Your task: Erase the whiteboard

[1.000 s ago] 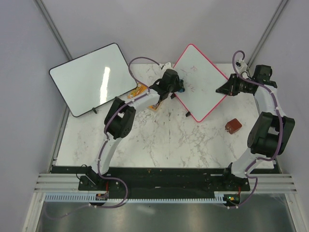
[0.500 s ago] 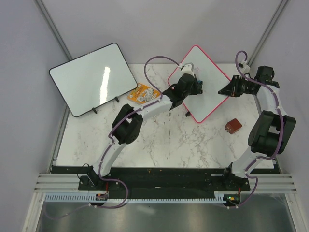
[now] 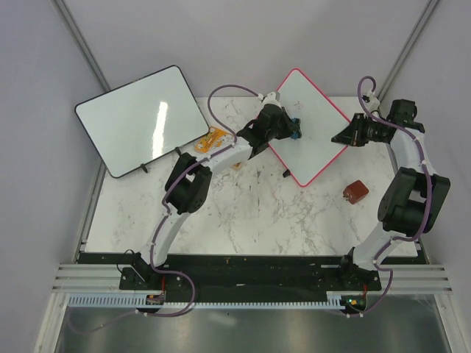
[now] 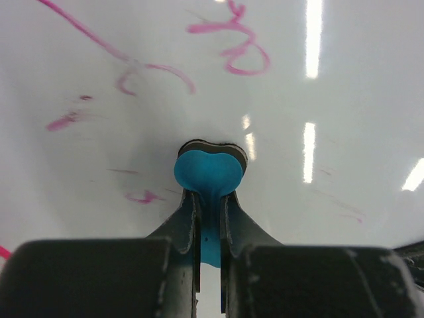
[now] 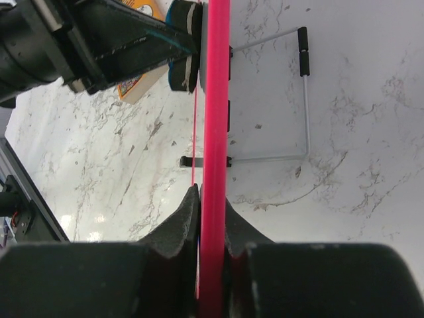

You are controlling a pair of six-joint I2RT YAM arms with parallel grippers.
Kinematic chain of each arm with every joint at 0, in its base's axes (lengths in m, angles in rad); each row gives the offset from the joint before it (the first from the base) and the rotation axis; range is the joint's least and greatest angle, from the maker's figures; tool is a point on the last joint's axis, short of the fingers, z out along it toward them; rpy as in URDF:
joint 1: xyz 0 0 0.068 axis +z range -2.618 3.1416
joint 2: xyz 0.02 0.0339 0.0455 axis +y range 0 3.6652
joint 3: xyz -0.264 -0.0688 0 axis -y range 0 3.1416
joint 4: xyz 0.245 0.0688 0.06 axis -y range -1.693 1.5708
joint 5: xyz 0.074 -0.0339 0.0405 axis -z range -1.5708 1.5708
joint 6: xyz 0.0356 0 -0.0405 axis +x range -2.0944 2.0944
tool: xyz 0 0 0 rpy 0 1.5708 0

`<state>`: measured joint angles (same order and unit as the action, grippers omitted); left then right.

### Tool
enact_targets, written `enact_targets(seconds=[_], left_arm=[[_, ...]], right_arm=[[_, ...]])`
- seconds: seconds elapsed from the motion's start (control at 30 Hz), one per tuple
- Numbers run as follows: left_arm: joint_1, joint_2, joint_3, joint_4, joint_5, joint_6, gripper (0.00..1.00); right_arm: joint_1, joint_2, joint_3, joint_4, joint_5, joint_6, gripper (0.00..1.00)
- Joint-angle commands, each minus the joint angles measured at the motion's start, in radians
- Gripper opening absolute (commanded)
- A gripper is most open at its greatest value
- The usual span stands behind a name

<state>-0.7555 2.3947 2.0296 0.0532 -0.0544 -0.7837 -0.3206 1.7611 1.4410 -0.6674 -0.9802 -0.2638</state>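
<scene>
The whiteboard (image 3: 313, 151), pink-framed and turned like a diamond, stands propped at the back of the table. In the top view my left gripper (image 3: 291, 130) reaches onto its left half. In the left wrist view it (image 4: 209, 199) is shut on a blue eraser (image 4: 208, 171), which presses flat against the whiteboard's face (image 4: 344, 79). Pink handwriting (image 4: 233, 48) remains above and to the left of the eraser. My right gripper (image 3: 341, 137) is shut on the board's right corner; the pink frame (image 5: 216, 99) runs between its jaws (image 5: 212, 195).
A larger black-framed whiteboard (image 3: 140, 118) leans at the back left. An orange packet (image 3: 214, 138) lies under my left arm. A small brown block (image 3: 356, 192) sits on the marble at the right. The board's wire stand (image 5: 303, 99) rests behind it.
My left gripper swept the eraser right across the board from its left edge, then came back a little left. The right gripper kept its hold on the corner.
</scene>
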Motion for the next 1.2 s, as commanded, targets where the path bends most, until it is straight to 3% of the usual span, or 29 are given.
enact_targets(seconds=[0.0, 0.17, 0.5, 0.7, 0.87, 1.17], left_arm=[[0.074, 0.044, -0.067, -0.115, -0.059, -0.063, 0.02], [0.042, 0.057, -0.097, -0.102, -0.032, -0.069, 0.02], [-0.204, 0.015, -0.126, -0.009, 0.008, 0.003, 0.02], [-0.277, 0.011, -0.152, 0.025, 0.050, -0.008, 0.02], [-0.243, 0.008, -0.155, 0.011, -0.007, -0.014, 0.02], [-0.015, -0.026, -0.253, -0.026, -0.070, -0.066, 0.02]], right_arm=[[0.080, 0.037, -0.033, -0.083, 0.046, -0.265, 0.00], [0.080, 0.038, -0.033, -0.087, 0.046, -0.270, 0.00], [0.080, 0.035, -0.031, -0.092, 0.046, -0.273, 0.00], [0.080, 0.034, -0.030, -0.092, 0.046, -0.275, 0.00], [0.078, 0.032, -0.030, -0.093, 0.046, -0.275, 0.00], [0.078, 0.029, -0.031, -0.093, 0.044, -0.276, 0.00]])
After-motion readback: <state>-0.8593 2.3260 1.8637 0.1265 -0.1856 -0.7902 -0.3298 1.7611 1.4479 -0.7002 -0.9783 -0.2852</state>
